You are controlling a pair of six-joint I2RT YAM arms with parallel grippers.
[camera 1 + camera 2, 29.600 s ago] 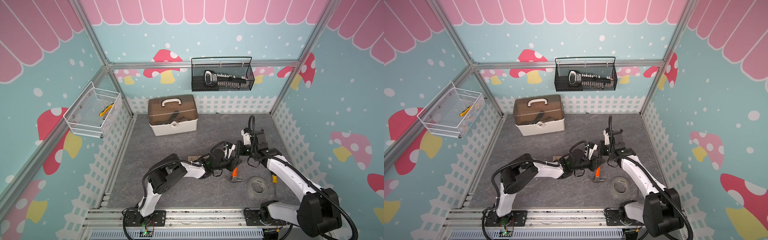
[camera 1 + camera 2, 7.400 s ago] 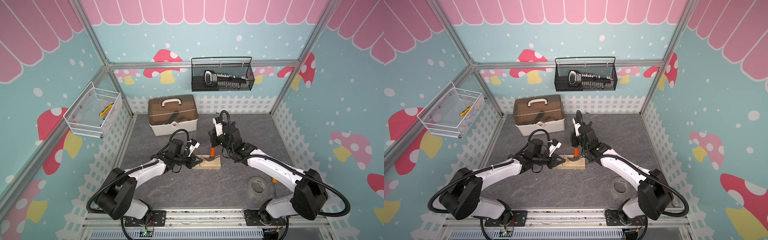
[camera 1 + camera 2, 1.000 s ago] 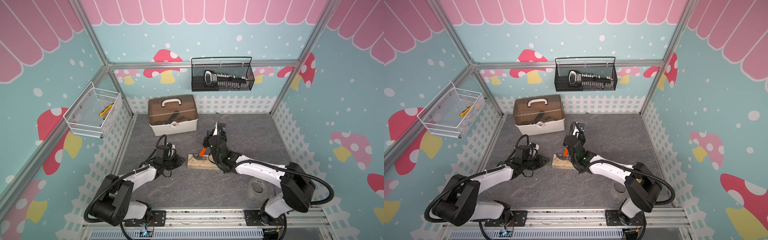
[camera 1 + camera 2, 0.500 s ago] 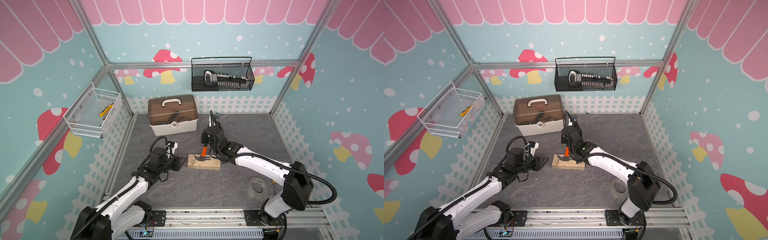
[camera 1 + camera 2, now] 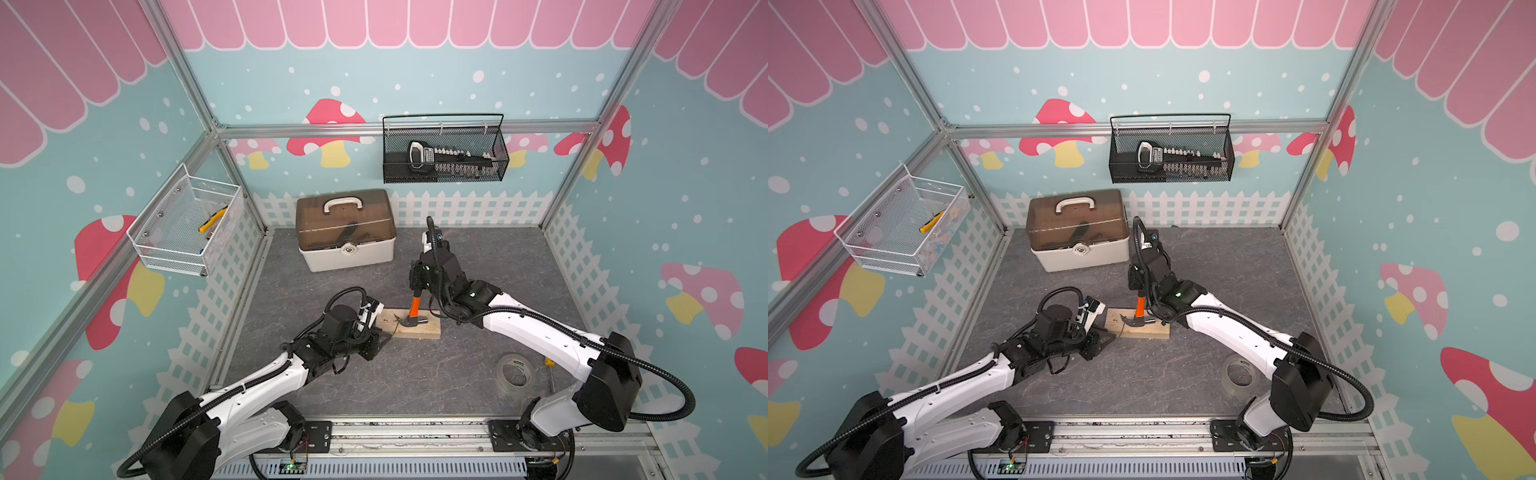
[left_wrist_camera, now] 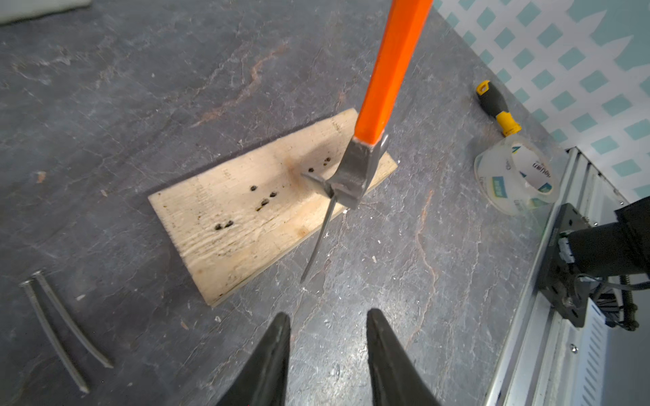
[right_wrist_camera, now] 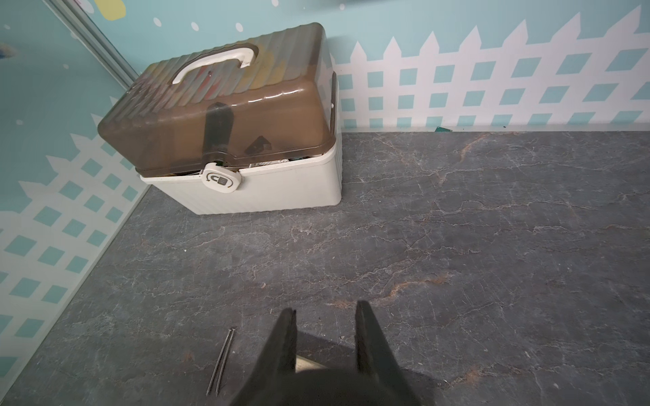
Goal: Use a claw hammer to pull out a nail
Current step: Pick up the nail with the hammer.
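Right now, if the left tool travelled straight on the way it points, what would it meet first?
Probably the nail caught in the claw hammer, its tip nearest the left tool. Depth is unclear, so possibly the wooden board.

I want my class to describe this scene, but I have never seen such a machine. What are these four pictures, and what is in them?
The machine is two robot arms, a left arm and a right arm, fixed at the front of a grey table, each ending in a pincer-like gripper. Two pictures look down on the stall from above; the other two come from a camera on each wrist. The right gripper is shut on a hammer, its head over a wood block. The left wrist view shows a nail caught in the claw. The left gripper is open and empty, near the block. Also on the table: a toolbox, a tape roll, a screwdriver and two loose nails.
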